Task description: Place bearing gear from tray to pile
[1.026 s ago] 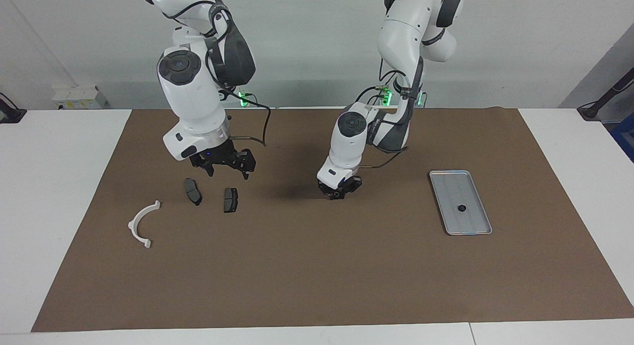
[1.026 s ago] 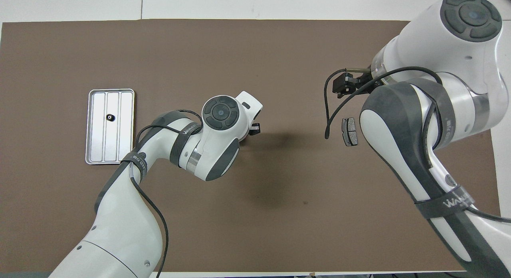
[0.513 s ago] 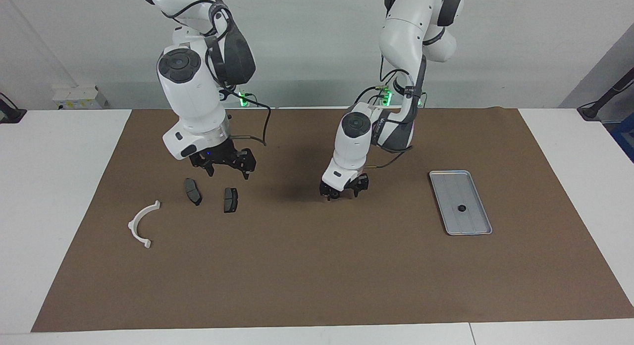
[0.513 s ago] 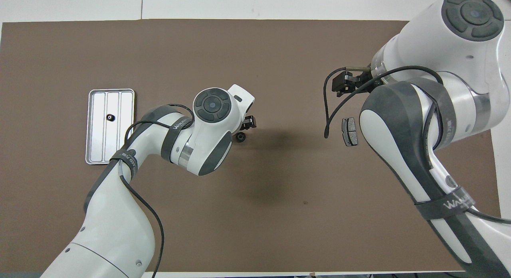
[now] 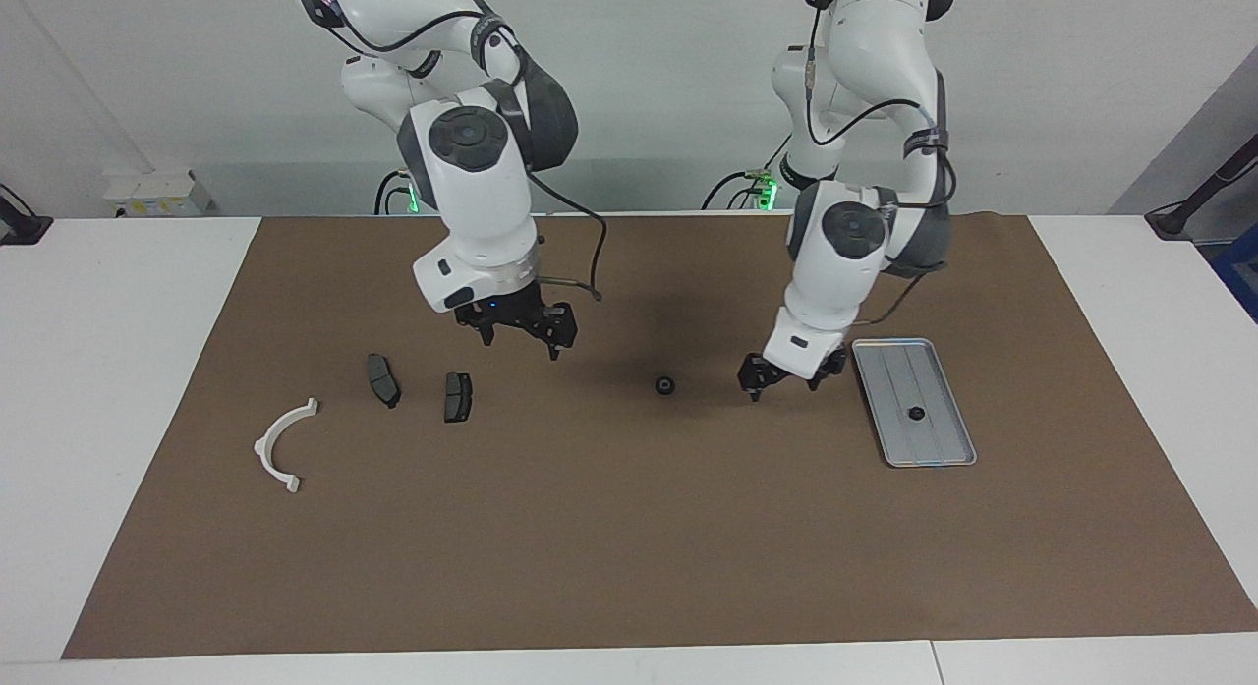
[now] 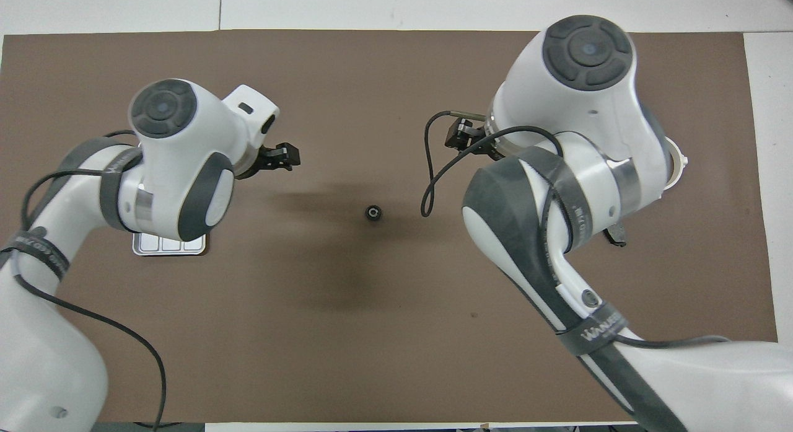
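Bearing gear (image 5: 665,385) loose on mat between grippers; left gripper (image 5: 783,377) beside tray (image 5: 939,447), fingers apart, empty; right gripper (image 5: 518,333) fingers apart.

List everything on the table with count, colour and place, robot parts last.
Mat: one, brown, covering the table's middle.
Tray: one, silver-grey, toward the left arm's end of the mat.
Gear on tray: one, black, on the tray's middle ridge.
Loose gear: one, black, on the mat's middle, between the two grippers.
Brake pads: two, dark grey, toward the right arm's end.
Bracket: one, white half-ring, beside the pads, farther from the robots.
Left gripper: open, empty, over the mat beside the tray.
Right gripper: open, empty, over the mat between the pads and the loose gear.
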Available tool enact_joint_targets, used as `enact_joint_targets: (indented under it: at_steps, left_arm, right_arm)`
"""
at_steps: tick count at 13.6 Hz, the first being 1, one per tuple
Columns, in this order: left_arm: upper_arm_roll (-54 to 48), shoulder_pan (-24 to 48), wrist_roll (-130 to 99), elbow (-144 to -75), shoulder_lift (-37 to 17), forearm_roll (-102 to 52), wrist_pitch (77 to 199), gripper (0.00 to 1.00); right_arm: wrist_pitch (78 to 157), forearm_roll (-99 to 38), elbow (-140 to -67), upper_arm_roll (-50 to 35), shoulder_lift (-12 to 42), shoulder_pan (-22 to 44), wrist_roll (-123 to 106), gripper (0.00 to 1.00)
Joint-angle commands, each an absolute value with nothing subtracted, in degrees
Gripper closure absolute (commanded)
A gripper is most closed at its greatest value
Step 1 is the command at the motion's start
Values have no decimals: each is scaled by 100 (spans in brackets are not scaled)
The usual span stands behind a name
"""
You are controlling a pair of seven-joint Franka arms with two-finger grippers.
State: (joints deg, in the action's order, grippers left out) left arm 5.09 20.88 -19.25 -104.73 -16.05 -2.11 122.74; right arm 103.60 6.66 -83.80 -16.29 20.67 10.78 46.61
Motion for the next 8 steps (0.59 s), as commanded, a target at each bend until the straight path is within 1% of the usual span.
enact_joint_targets:
  at_steps: [1,3,4,8]
  left_arm:
    - [439,1443,-883,-10740,-1424,-185,12225,0]
    - [439,1092,-424,-10758,-1424,-185,12304,8]
    - [439,968,-178,-10801,-1424,-185,12409,10]
    - [439,519,439,-11108,-1468,-193,12822,14]
  right_arm:
    - [10345,984,-7710,-1679,2705,1466,5420,0]
    - [10537,1150,-7498,-1679,3005,1853,5912,0]
    - [10634,1238,-7497,-1679,3093,1968,6054,0]
    - [11038,1423,-7444,-1670,3558,2399,6721,0]
